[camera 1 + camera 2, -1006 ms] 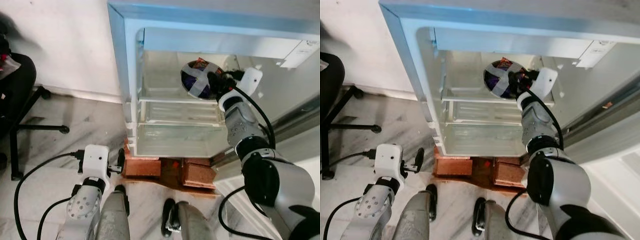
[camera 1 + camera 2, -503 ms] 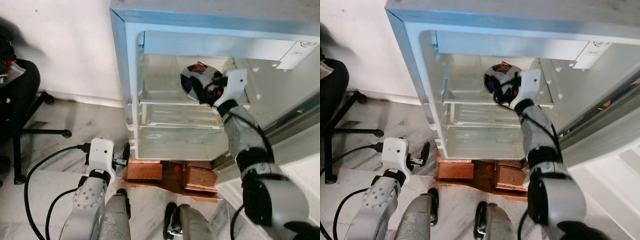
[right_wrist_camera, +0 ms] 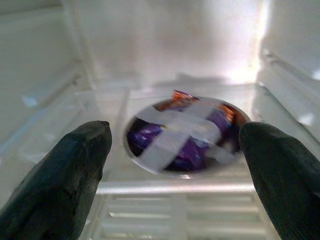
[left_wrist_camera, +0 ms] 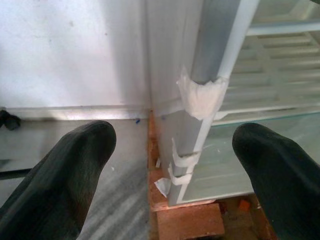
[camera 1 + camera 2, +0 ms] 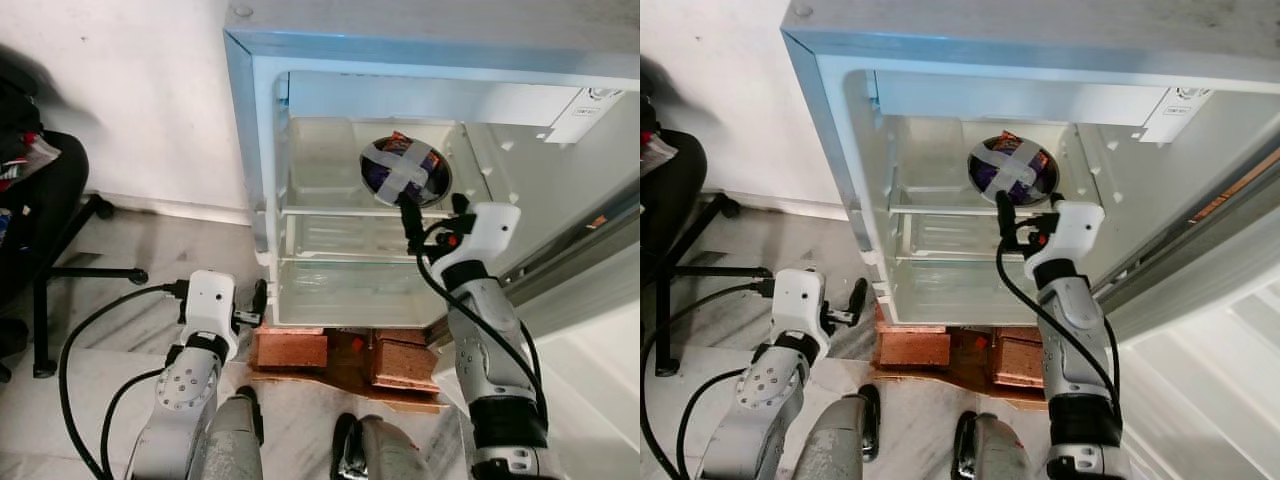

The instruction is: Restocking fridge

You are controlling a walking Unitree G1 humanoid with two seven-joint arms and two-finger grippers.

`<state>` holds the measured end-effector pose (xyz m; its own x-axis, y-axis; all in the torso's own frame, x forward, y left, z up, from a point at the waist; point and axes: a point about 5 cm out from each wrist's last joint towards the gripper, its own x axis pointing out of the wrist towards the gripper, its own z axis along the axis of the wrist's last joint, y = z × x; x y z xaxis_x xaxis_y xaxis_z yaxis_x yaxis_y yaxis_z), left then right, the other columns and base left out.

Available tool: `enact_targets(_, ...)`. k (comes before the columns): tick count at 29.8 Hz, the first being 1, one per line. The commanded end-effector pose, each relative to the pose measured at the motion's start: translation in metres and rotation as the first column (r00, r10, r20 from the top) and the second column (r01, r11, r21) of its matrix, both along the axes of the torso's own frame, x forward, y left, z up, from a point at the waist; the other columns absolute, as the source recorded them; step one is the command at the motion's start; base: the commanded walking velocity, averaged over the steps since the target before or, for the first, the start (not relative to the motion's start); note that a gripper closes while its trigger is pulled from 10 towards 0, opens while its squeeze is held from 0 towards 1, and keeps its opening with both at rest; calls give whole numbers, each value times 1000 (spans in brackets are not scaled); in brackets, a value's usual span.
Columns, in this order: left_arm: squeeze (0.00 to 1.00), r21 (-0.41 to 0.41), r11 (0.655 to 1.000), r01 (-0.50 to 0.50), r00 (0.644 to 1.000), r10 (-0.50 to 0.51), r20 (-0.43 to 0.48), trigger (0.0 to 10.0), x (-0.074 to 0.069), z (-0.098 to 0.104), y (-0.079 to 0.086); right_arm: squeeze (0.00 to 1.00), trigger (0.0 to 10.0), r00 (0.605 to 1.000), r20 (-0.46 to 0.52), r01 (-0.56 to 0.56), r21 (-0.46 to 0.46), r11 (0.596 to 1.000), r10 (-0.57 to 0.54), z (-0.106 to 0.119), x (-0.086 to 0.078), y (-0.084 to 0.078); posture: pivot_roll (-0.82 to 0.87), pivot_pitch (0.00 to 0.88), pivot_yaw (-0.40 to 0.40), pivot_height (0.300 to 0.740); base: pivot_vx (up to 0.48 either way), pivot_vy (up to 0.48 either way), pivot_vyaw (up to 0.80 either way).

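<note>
Right claw (image 5: 1023, 222) poised just in front of the fridge (image 5: 940, 70), fingers spread wide and clamped on nothing, aimed at the upper shelf (image 5: 940, 209); taped bowl (image 5: 1013, 168) resting on that shelf at the right side, apart from the fingertips, with purple wrappers visible under a cross of pale tape (image 3: 175, 132), presumably to keep the contents in; bowl apparently set close to the shelf's front edge; judged as the release step done for this item, arm placed for backing out without brushing the rim; left claw (image 5: 262, 298) low at the left, near the fridge's left front edge, fingers (image 4: 60, 175) apart and empty, likely held aside to stay out of the way; fridge propped on bricks (image 5: 290, 347) above the marble floor (image 5: 140, 250); lower shelves bare.
</note>
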<state>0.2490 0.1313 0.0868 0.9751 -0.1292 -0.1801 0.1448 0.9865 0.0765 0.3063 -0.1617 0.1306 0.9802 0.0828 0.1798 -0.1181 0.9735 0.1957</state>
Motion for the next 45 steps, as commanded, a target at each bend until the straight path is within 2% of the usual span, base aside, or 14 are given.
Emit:
enact_targets(1, 0, -13, 1000, 17, 1000, -18, -14, 10000, 1, -4, -7, 0, 10000, 998, -46, 41, 7, 999, -41, -9, -5, -7, 190, 203, -67, 740, 0, 0, 0)
enact_targets(2, 0, -17, 1000, 24, 1000, -24, -14, 10000, 2, -4, -10, 0, 10000, 996, -72, 51, 11, 999, -50, -13, -7, -7, 190, 203, -67, 740, 0, 0, 0)
enact_targets(6, 0, 0, 998, 62, 998, -62, 5, 10000, 5, 0, -14, 0, 10000, 997, -65, 47, -12, 999, -47, -10, -10, -6, 173, 198, -58, 740, 0, 0, 0)
enact_targets(8, 0, 7, 999, 44, 999, -44, 3, 10000, 5, -2, -9, 0, 10000, 994, -83, 76, 8, 997, -75, -12, -16, -10, 170, 193, -54, 740, 0, 0, 0)
enact_targets(10, 0, 5, 1000, 29, 1000, -29, -1, 10000, 5, -3, -5, 0, 10000, 994, -78, 73, -3, 997, -73, -13, -21, -10, 143, 183, -16, 740, 0, 0, 0)
enact_targets(11, 0, 4, 1000, 13, 1000, -13, -4, 10000, 5, -4, -2, 0, 10000, 995, -76, 62, -39, 997, -65, -15, -24, -8, 135, 180, -8, 740, 0, 0, 0)
enact_targets(17, 0, 8, 1000, 26, 1000, -26, 2, 10000, 8, -6, -2, 0, 10000, 990, -107, 80, -67, 995, -87, -29, -39, -10, 132, 124, 8, 740, -237, 0, 0)
enact_targets(27, 0, 28, 997, 67, 997, -69, 46, 10000, 33, 0, -8, 0, 10000, 990, -134, 42, -82, 996, -52, -40, -36, 1, 116, 61, 18, 740, -292, 0, 0)
enact_targets(30, 0, 31, 997, 75, 996, -76, 51, 10000, 36, -1, -9, 0, 10000, 990, -132, 39, -91, 995, -50, -39, -32, -2, 112, 57, 11, 740, -303, 0, 0)
enact_targets(35, 0, 31, 997, 70, 997, -71, 43, 10000, 34, -5, -8, 0, 10000, 987, -144, 56, -99, 994, -70, -41, -32, -11, 115, 58, 7, 740, -305, 0, 0)
enact_targets(36, 0, -3, 999, 44, 999, -44, 15, 10000, 30, -10, -5, 0, 10000, 985, -162, 41, -108, 993, -58, -46, -34, -12, 112, 56, 2, 740, -285, 0, 0)
enact_targets(38, 0, -10, 999, 37, 999, -37, 11, 10000, 28, -10, -5, 0, 10000, 985, -165, 41, -109, 993, -59, -47, -36, -12, 111, 58, -1, 740, -287, 0, 0)
enact_targets(45, 0, 12, 999, 34, 999, -33, -27, 10000, 18, -24, -1, 0, 10000, 983, -166, 57, -132, 990, -79, -50, -43, -17, 94, 47, 1, 740, -284, 0, 0)
